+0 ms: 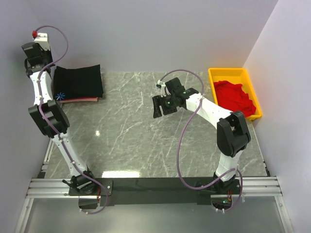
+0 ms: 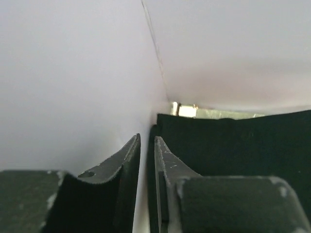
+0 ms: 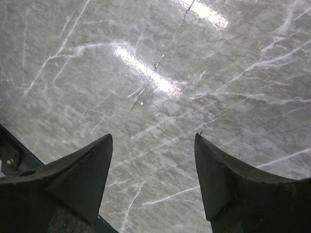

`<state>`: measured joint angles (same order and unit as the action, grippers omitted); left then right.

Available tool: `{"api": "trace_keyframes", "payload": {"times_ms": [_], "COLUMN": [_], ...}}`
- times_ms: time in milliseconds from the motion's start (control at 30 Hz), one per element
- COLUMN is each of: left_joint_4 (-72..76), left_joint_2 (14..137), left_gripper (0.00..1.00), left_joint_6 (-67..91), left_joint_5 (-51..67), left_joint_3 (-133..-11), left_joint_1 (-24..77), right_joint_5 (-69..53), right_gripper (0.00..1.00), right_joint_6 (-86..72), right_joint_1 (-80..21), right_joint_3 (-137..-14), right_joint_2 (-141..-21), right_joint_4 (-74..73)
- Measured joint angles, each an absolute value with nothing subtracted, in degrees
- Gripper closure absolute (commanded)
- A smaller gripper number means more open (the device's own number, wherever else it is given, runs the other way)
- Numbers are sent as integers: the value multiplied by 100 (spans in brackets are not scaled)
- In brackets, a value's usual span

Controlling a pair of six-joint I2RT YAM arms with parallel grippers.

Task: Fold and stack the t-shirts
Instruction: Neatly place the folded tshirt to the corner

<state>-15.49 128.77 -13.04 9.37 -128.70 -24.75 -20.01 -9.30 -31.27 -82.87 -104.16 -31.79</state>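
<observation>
A folded black t-shirt (image 1: pixel 77 81) lies at the table's far left, on top of a folded red t-shirt (image 1: pixel 83 100) whose edge shows at the front. Another red t-shirt (image 1: pixel 235 96) lies crumpled in the yellow tray (image 1: pixel 228 71). My left gripper (image 1: pixel 33 60) is raised by the left wall, beside the stack. In the left wrist view, the left gripper (image 2: pixel 146 138) has only a narrow gap between its fingers and holds nothing, with the black t-shirt (image 2: pixel 233 141) to its right. My right gripper (image 1: pixel 162 109) hangs open and empty over the table's middle, and in the right wrist view the right gripper (image 3: pixel 153 138) has only bare marble below it.
The grey marble table (image 1: pixel 126 136) has white walls on the left, back and right. The yellow tray stands at the back right corner. A metal rail (image 1: pixel 155 187) with both arm bases runs along the near edge.
</observation>
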Motion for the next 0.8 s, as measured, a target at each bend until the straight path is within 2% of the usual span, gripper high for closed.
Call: {"api": "trace_keyframes", "payload": {"times_ms": [333, 533, 633, 667, 733, 800], "left_joint_4": [-1457, -1396, -1406, -1404, -1352, -1319], "left_joint_2": [14086, 14532, 14606, 14606, 14558, 14392], "left_gripper": [76, 73, 54, 44, 37, 23], "left_joint_6": [-1017, -1072, -1107, -1096, -1046, -976], "left_joint_5": [698, 290, 207, 191, 235, 305], "left_joint_3": [-12884, -12895, -12916, -12916, -12879, -12700], "left_joint_1": [-2443, -2438, -2427, -2427, -2427, -2410], "right_joint_5": [-2071, -2062, -1979, -1929, -1802, -1643], "right_gripper": [27, 22, 20, 19, 18, 16], "right_joint_6": [-928, -875, -753, -703, -593, -449], "right_joint_1": [-2950, -2919, -2917, -2910, -2888, -2834], "right_joint_3": [-8206, -8206, -8206, -8206, -8206, -8206], "right_joint_2": [-10416, -10416, -10416, -10414, -10394, -10335], "right_joint_4": [-3225, -3249, -3308, -3341, -3400, -3448]}}
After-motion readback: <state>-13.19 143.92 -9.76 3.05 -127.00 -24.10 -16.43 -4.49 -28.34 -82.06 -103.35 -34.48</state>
